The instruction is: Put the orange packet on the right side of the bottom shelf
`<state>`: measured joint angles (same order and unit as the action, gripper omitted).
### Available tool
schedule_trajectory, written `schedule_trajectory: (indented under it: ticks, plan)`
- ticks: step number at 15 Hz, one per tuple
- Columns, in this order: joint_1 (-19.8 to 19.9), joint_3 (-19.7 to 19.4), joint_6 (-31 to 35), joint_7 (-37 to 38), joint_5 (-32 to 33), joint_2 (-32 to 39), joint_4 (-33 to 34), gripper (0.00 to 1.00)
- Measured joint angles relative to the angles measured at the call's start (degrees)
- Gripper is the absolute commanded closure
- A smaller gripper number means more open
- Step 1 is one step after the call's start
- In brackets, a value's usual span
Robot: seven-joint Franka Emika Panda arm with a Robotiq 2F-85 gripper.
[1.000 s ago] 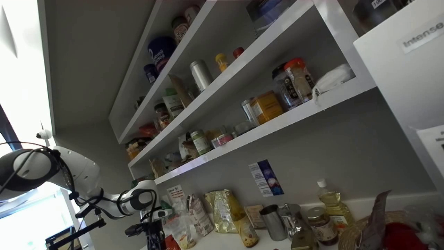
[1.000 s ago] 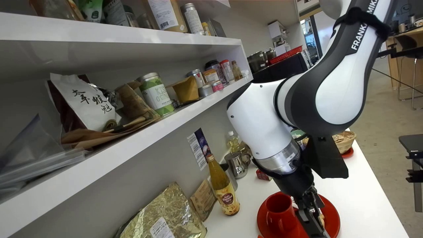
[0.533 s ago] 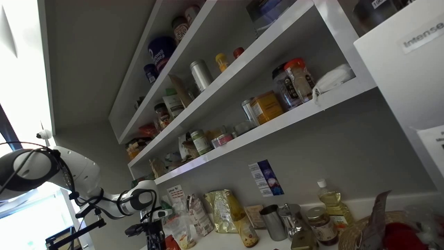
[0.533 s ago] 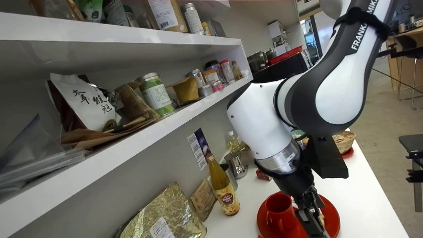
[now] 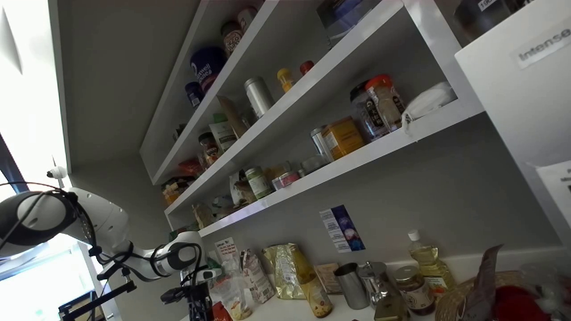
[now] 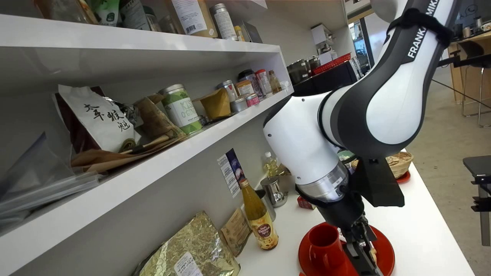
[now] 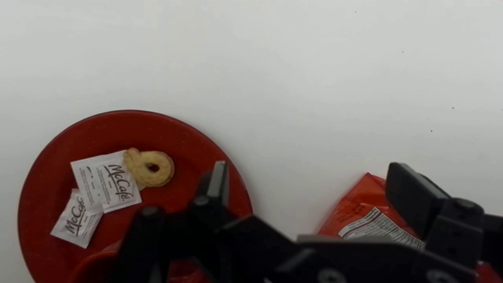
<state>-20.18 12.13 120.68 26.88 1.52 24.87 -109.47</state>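
The orange packet (image 7: 353, 208) lies on the white table in the wrist view, with a white printed label facing up. Its lower part is hidden behind my gripper. A small orange-red part of it (image 5: 221, 312) shows low in an exterior view. My gripper (image 7: 308, 171) is open and empty above the table. Its right finger overlaps the packet's edge in view, and its left finger is over the red plate. In an exterior view the gripper (image 6: 362, 257) points down by the plate. The bottom shelf (image 5: 312, 180) runs above the table, its front edge (image 6: 153, 171) also showing.
A red plate (image 7: 129, 129) holds sachets, a cookie and a red mug (image 6: 326, 245). A yellow bottle (image 6: 259, 214) and a gold bag (image 6: 191, 249) stand by the wall. Jars (image 5: 386, 104) and a white cloth bundle (image 5: 430, 100) occupy the bottom shelf's right end.
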Motion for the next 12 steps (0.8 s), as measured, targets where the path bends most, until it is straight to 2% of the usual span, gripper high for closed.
schedule_trajectory:
  ticks: [3,5,12]
  plan:
    - [-0.34,-0.29,0.41,0.38,0.6,0.0,-0.09,0.0]
    - [-1.61,-0.87,1.9,2.06,3.3,0.12,-0.3,0.0]
    - [-9.5,-1.23,10.17,8.45,9.4,4.28,-1.41,0.0]
